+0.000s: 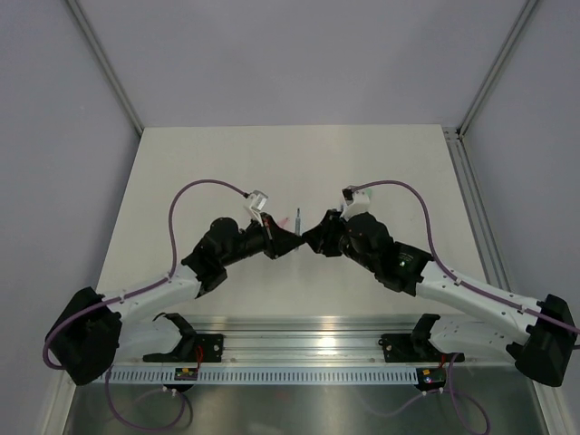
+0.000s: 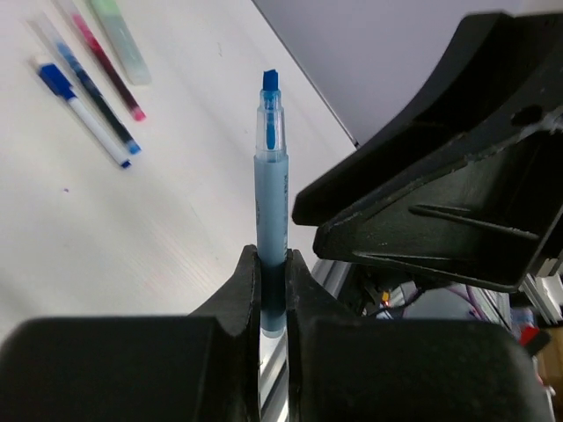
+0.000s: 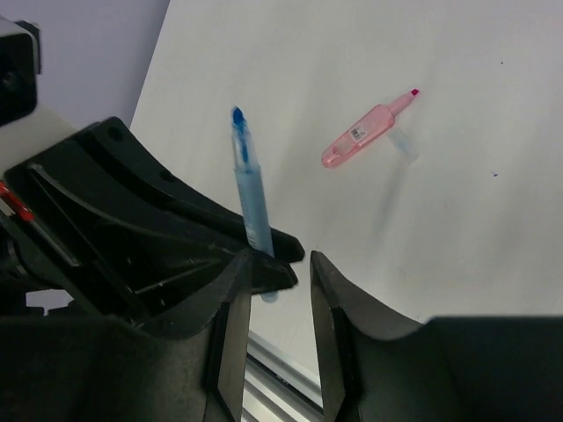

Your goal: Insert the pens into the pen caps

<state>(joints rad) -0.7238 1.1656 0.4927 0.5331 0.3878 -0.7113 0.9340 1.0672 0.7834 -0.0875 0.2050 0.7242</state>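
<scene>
Standing tip-up in the left wrist view, the light blue pen (image 2: 271,189) is pinched at its lower barrel by the left gripper (image 2: 271,264), whose fingers (image 2: 239,290) press in from both sides. Its dark blue tip points to 12 o'clock.

At 3 o'clock of the pen sits the right gripper (image 3: 280,264). In its own wrist view its fingers (image 3: 327,308) stand apart with nothing between them, and the pen rises at 11 o'clock of that gap without touching them.

From overhead, both grippers meet tip to tip near the middle of the table (image 1: 227,163). The left arm reaches in from 8 o'clock and the right arm from 4 o'clock.

Loose things lie on the table at 10 to 11 o'clock of the held pen in the left wrist view. They are a blue-and-white pen (image 2: 84,114), a dark blue pen (image 2: 92,92), a red pen (image 2: 110,66) and a mint cap (image 2: 123,40), roughly parallel and close together.

In the right wrist view a pink piece (image 3: 361,134) with a darker pink tip lies flat at 2 o'clock of the held pen, well apart from it. A pale translucent bit sits just beside it; whether they touch I cannot tell.
</scene>
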